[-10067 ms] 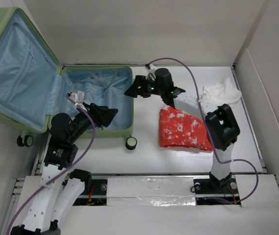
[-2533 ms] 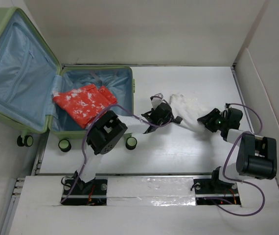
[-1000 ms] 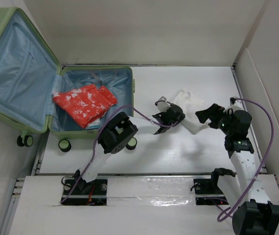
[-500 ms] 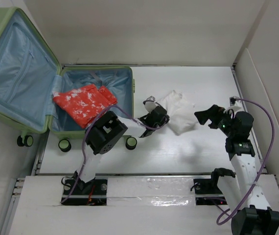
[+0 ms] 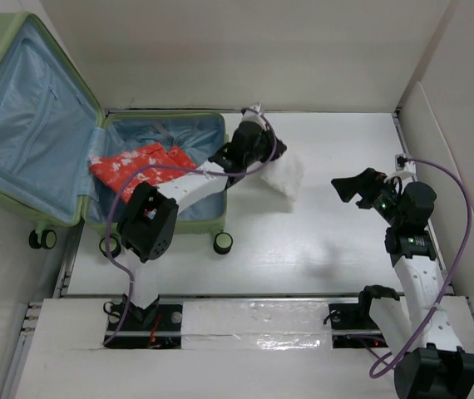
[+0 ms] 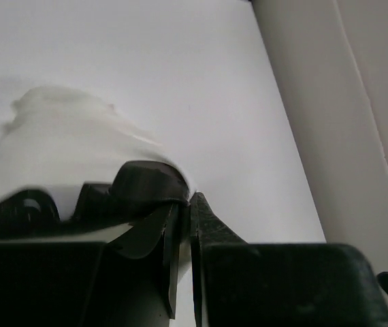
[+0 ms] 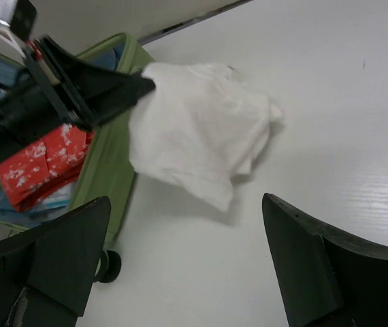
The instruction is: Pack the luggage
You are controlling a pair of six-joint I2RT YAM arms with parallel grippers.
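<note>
A: where's the luggage [image 5: 21, 125]?

B: far left of the counter [image 5: 328, 249], lying open; lid tipped back to the left with its blue lining showing; base half toward centre, black wheels [image 5: 223, 243] at its near edge.

A: anything inside?

B: a red patterned cloth [image 5: 145, 170], folded, in the base half toward the hinge side; a pale blue-white cloth shows from under its near side.

A: left tool?

B: left tool [image 5: 262, 158] is closed on a white cloth [image 5: 283, 176]; in the wrist view the fingers [image 6: 201, 218] are pinched nearly together with fabric bunched just past the tips; the arm reaches across the near right corner of the base.

A: where's the cloth relative to the case?

B: just beside the right rim, on the outside; it hangs down and right from the tool; the right wrist view shows its shadow on the counter under it; can't tell if the lower edge touches the counter.

A: right tool?

B: right tool [image 5: 355, 184] has its jaws wide apart and nothing between them; it sits over bare counter on the right, well apart from the cloth, pointed left toward it.
</note>
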